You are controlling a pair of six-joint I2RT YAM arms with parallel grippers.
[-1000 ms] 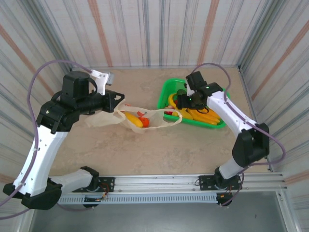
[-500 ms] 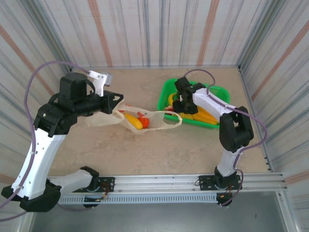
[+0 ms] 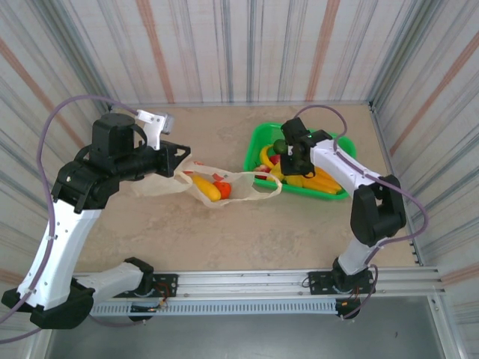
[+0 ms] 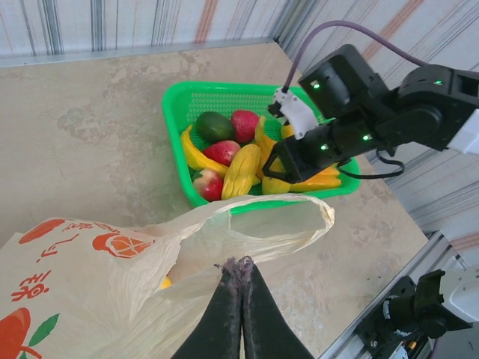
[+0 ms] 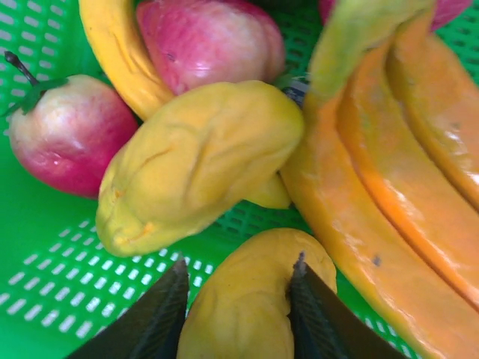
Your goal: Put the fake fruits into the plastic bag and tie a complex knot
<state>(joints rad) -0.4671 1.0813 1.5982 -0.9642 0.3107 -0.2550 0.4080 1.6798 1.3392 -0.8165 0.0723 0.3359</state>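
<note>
Much of the plastic bag was hard to read. It lay crumpled on the bench between the arms, just left of the green basket, and its folds hid most of what it held. From above, a plump yellow fruit and a red piece showed at its mouth. In the left wrist view only a sliver of yellow peeped under the rim, and the bag's printed side ran off the frame. The left fingers were pressed flat together on the near edge of the mouth, pinching the thin plastic so that the opening gaped toward the basket. One pale loop handle lay out to the right, close to the basket's near wall.

The right fingers were down among the fake fruits in the basket, their tips covered from above by the wrist. In the right wrist view they stood narrow, one against each flank of a yellow fruit, gripping it where it lay on the mesh floor. A ridged yellow fruit, red apples and orange bananas crowded round it, most of them cut by the frame edge.

The right arm covered part of the heap, so the fruits could not be counted. A purple cable arched over it, and striped walls closed in the bench.
</note>
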